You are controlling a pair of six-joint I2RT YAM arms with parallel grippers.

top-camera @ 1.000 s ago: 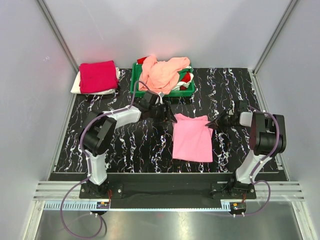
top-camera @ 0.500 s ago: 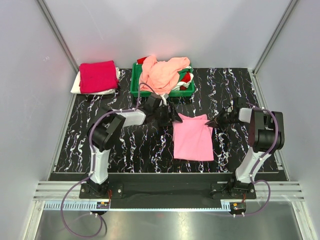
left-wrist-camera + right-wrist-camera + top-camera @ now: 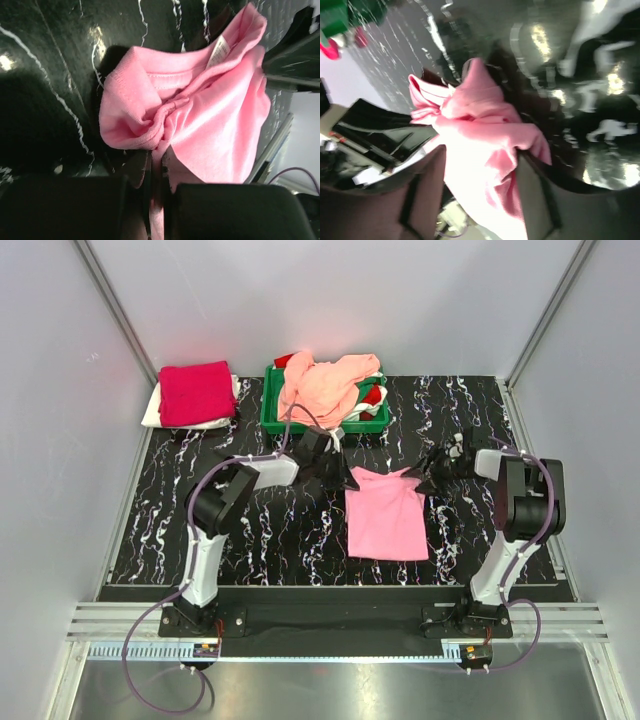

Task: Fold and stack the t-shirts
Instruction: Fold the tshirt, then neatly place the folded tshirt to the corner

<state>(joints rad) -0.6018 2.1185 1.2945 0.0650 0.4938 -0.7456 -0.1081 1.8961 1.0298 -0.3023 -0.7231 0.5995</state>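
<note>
A bubblegum pink t-shirt [image 3: 385, 518] lies partly folded on the black marbled table, its white neck label [image 3: 220, 50] showing in the left wrist view. My left gripper [image 3: 347, 478] is at the shirt's far left corner and shut on a pinch of pink cloth [image 3: 156, 162]. At the far right corner my right gripper [image 3: 428, 478] stands open, its fingers [image 3: 535, 195] wide apart with loose pink cloth [image 3: 480, 150] between them. A folded crimson t-shirt [image 3: 197, 392] rests on a white one at the back left. A peach t-shirt [image 3: 325, 387] is heaped in the tray.
The green plastic tray [image 3: 368, 426] stands at the back centre, just behind the left gripper, with more crumpled clothes under the peach one. Grey walls close the table on three sides. Both arm bases are at the near edge.
My left gripper moved right to the pink shirt's far left corner and shut on it. My right gripper, shut before, has opened at the far right corner.
</note>
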